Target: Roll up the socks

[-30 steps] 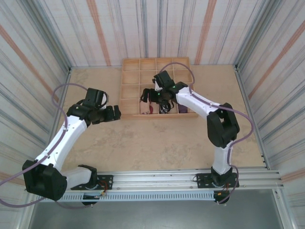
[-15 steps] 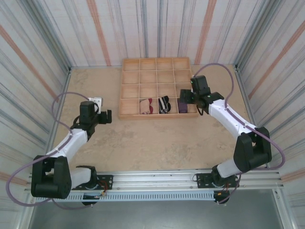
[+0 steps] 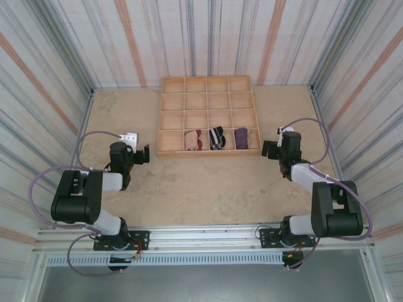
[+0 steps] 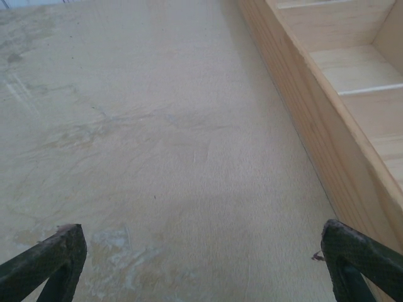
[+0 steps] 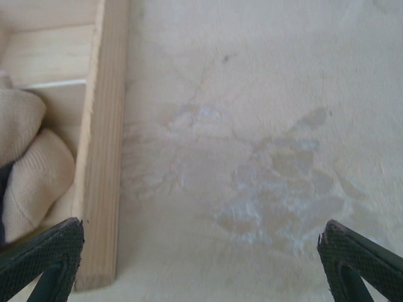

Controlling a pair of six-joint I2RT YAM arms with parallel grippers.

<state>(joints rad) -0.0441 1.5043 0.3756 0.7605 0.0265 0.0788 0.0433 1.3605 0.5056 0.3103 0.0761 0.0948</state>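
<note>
Beside the tray, left gripper and right gripper sat wide open, empty; any sloppy inward swing could've clipped its wall and jostled the rolled socks loose.

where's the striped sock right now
In the top view, the striped sock sits in the nearest row of the wooden tray, third compartment from the left, between the beige-and-maroon sock and the purple sock.
</note>
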